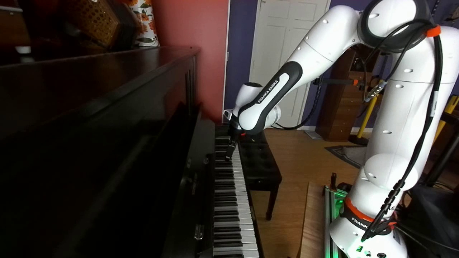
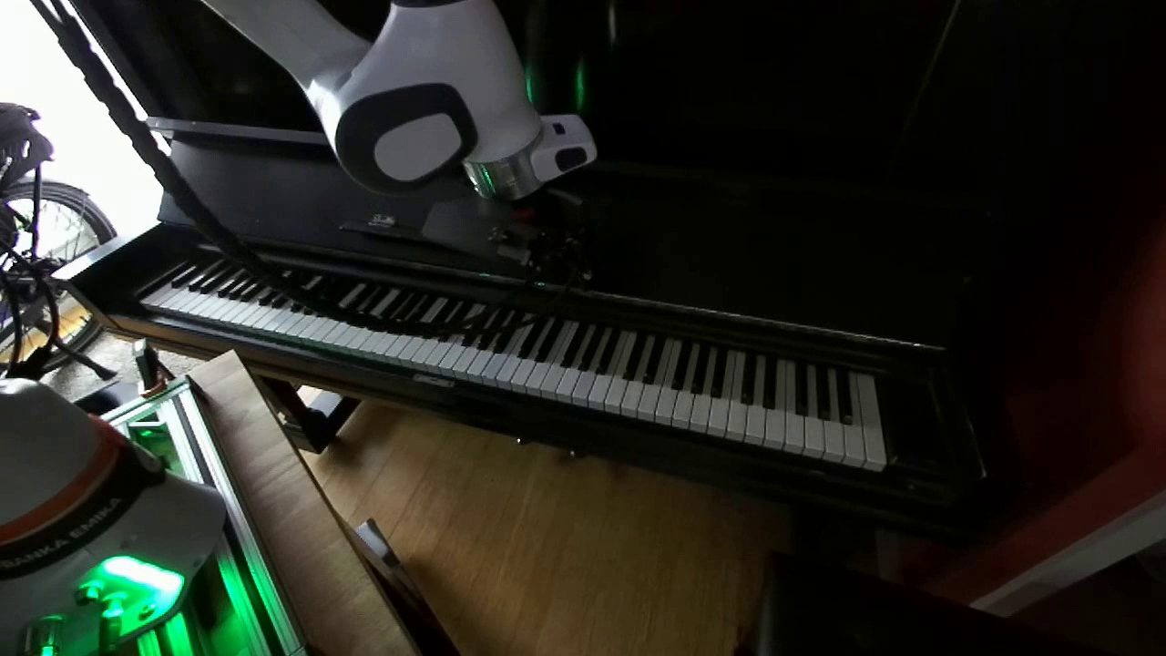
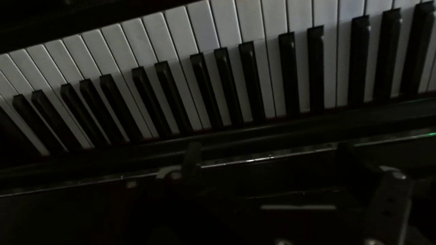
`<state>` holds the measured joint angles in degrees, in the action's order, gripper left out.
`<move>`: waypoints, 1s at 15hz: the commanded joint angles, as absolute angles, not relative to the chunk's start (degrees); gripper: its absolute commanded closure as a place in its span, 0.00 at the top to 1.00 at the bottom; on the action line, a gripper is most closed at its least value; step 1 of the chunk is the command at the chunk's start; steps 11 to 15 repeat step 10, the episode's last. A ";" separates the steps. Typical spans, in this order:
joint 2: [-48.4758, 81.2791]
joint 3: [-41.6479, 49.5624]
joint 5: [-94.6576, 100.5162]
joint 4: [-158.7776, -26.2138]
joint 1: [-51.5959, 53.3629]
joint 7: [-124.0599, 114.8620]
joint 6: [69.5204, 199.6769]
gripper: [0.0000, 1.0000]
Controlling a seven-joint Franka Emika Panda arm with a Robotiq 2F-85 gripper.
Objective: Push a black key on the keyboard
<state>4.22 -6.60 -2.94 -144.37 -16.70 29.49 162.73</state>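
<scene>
Arm [image 1: 317, 43] bent, sloping down toward keyboard [image 1: 236, 204], tool [image 1: 228, 157] tilted, its fingers [image 3: 192, 159] spread apart

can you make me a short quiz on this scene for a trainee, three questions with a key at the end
1. Multiple choice: On the keyboard, the narrower raised keys are: a) white, b) black, c) red.
2. True or false: In the wrist view, the gripper is open.
3. Fill in the blank: In an exterior view, the lettering along the white arm reads ____ EMIKA.

Key: 1. b; 2. true; 3. FRANKA
</scene>
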 commanded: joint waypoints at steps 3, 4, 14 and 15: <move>-3.72 -0.57 -0.53 -146.76 -10.43 21.52 155.27 1.00; -4.66 -0.02 -0.09 -146.99 -9.71 20.95 155.54 1.00; -3.55 1.55 -0.75 -145.85 -8.06 22.02 156.24 1.00; -3.55 1.55 -0.75 -145.85 -8.06 22.02 156.24 1.00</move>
